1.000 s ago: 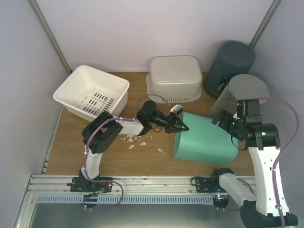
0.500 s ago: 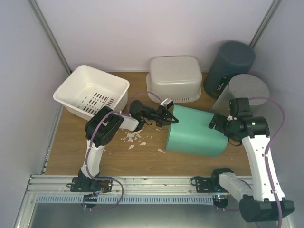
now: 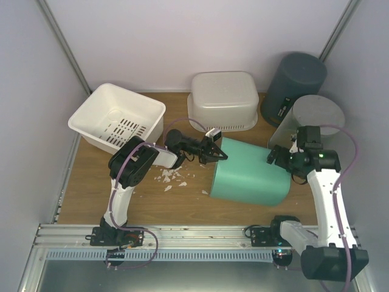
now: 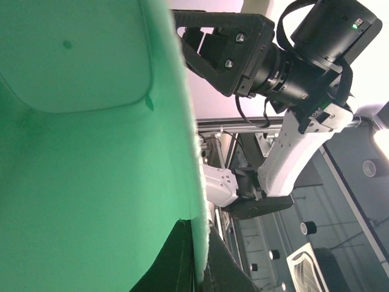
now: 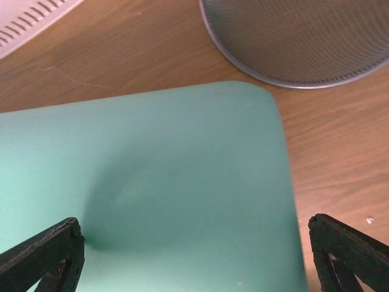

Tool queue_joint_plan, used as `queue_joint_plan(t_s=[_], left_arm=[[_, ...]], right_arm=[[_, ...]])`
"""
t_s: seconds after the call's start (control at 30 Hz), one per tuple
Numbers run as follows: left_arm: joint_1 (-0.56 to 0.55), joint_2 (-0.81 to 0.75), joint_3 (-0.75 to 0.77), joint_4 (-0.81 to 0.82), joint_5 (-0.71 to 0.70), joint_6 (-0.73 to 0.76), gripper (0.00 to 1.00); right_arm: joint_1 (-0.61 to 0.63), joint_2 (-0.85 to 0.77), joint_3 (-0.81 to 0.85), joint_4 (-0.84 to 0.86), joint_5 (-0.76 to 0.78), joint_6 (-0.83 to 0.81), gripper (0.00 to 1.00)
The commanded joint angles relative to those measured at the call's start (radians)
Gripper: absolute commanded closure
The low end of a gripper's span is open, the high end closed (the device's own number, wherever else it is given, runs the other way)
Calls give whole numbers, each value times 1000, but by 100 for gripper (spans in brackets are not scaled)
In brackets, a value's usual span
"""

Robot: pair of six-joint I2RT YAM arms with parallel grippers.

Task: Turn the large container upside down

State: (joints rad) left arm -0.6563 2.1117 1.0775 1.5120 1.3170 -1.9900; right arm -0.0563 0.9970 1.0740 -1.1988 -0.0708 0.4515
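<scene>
Green container (image 3: pixel 252 176): it lies on its side just in front of the beige tub (image 3: pixel 223 100), mouth toward our left arm, base toward our right arm; not yet upside down.
Left gripper (image 3: pixel 216 153): we have it clamped on the mouth rim, 1 finger inside the wall and 1 outside.
Right gripper (image 3: pixel 275 158): fingers are spread wide at the base end; we cannot tell whether they touch it.
Change: within 1 second the container has slid left and back toward the tub, drawn by its rim, and our right arm has followed.
Meaning: we judge both ends are covered but the flip is barely begun; the base must still rise over the mouth.
Neighbours: a white basket (image 3: pixel 115 115) sits left of the tub, a dark bin (image 3: pixel 295 79) right of it, and a mesh bin (image 3: pixel 313 118) right and forward.
Surface: on the wooden table (image 3: pixel 176 204), white scraps (image 3: pixel 173 177) lie forward-left of the tub.
Room: pale walls (image 3: pixel 182 36) stand close behind the tub.
</scene>
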Motion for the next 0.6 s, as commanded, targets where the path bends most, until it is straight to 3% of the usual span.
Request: queue_joint_plan(t_s=[0.0, 0.23, 0.57], left_arm=[[-3, 0, -4, 223, -7, 9, 100], [-2, 18, 7, 255, 0, -1, 100], [-3, 37, 38, 238, 27, -6, 100]], right_arm=[[-21, -25, -61, 65, -129, -47, 0], [-44, -59, -97, 105, -238, -45, 0], [-45, -65, 159, -5, -321, -15, 0]])
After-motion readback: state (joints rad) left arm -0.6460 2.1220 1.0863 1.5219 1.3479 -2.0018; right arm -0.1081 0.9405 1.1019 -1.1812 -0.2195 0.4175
